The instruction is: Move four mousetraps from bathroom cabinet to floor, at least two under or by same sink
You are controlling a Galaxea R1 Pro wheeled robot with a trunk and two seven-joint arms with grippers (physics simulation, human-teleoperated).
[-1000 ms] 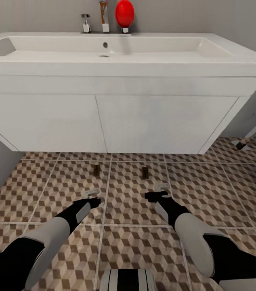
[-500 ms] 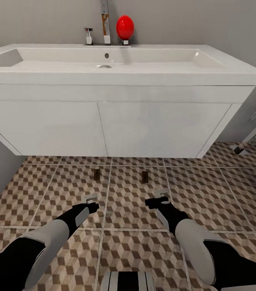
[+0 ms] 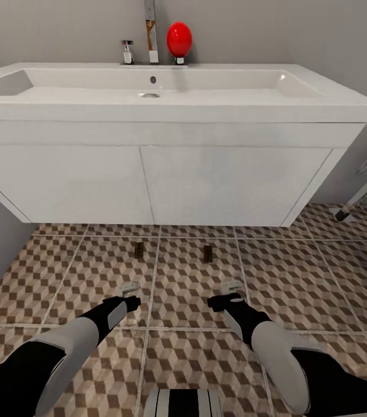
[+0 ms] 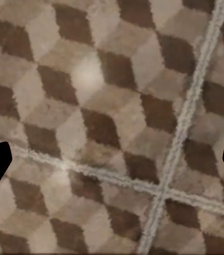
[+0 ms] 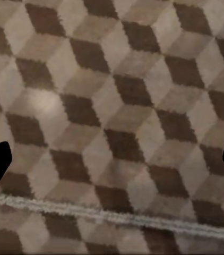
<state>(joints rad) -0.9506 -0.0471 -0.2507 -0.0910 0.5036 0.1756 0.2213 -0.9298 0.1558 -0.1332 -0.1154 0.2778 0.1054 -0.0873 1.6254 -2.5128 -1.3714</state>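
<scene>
Mousetraps [image 3: 139, 249] [image 3: 207, 253] are lying on the floor [image 3: 322, 278] just ahead of each gripper, near the sink [image 3: 166, 92]. Left gripper [image 3: 128, 288] and right gripper [image 3: 231, 286] are hanging spread apart, carrying nothing. Moving forward carelessly could be knocking the traps away.

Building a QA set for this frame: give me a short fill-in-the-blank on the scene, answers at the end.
1. The number of mousetraps lying on the floor in the head view is ___.
2. The egg-shaped thing behind the sink is coloured ___.
3. The vanity under the sink has ___ doors.
4. Both traps lie in front of the ___.

Missing words: two; red; two; vanity
</scene>
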